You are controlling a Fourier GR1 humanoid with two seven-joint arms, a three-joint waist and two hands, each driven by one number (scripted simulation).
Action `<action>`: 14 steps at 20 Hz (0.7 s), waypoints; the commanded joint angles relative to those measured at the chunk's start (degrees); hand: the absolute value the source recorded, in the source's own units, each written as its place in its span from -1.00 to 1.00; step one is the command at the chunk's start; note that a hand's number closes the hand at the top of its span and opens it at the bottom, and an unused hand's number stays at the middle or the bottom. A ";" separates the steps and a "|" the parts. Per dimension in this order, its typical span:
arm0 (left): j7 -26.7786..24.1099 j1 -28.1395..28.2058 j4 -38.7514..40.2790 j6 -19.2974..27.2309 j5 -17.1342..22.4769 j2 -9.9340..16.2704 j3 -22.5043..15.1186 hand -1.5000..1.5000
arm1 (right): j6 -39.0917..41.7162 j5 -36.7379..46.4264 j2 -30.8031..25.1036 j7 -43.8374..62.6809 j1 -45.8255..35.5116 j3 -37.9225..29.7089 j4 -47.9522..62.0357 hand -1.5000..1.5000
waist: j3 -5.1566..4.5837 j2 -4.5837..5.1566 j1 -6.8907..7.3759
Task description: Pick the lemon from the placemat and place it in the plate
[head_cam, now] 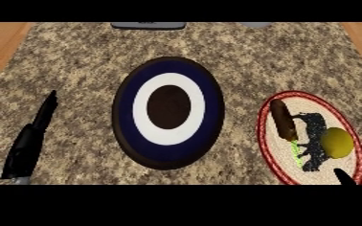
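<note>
A yellow lemon (pixel 337 142) lies on the right part of a round placemat (pixel 308 99) with a red rim and a dark animal print, at the right of the counter. A brown oblong thing (pixel 283 119) lies on the same mat, left of the lemon. In the middle of the counter stands a plate (pixel 168 112) with a dark blue ring, a white ring and a brown centre. My left hand (pixel 32 134) rests at the left edge, fingers straight and pointing up. Of my right hand (pixel 346 177) only a black tip shows at the lower right, just below the lemon.
A speckled granite counter (pixel 78 57) runs across the view, with wood showing at both far corners. A grey flat object (pixel 148 25) and a grey object (pixel 254 25) sit at the far edge.
</note>
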 commanded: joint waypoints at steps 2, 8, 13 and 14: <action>-1.36 -0.16 0.25 -0.92 0.69 0.39 1.64 0.00 | -1.48 -1.46 -13.49 17.19 5.29 0.02 -4.10 -1.00 | -0.03 0.12 0.74; 0.43 0.60 -1.58 -1.25 -0.42 -0.03 1.28 0.00 | 1.50 -2.91 -26.16 34.16 0.28 -0.05 -3.16 -1.00 | 0.19 -0.24 0.58; 1.14 1.06 -0.88 -0.43 -2.12 -2.12 0.45 0.00 | 8.77 -3.38 -33.03 42.54 -2.21 1.57 -0.88 -1.00 | 0.24 -0.45 -0.18; 3.47 -1.68 -1.38 -0.82 -1.72 -1.53 1.07 0.00 | 12.73 -4.93 -35.24 43.65 -5.49 0.50 2.84 -1.00 | 0.29 -0.36 0.04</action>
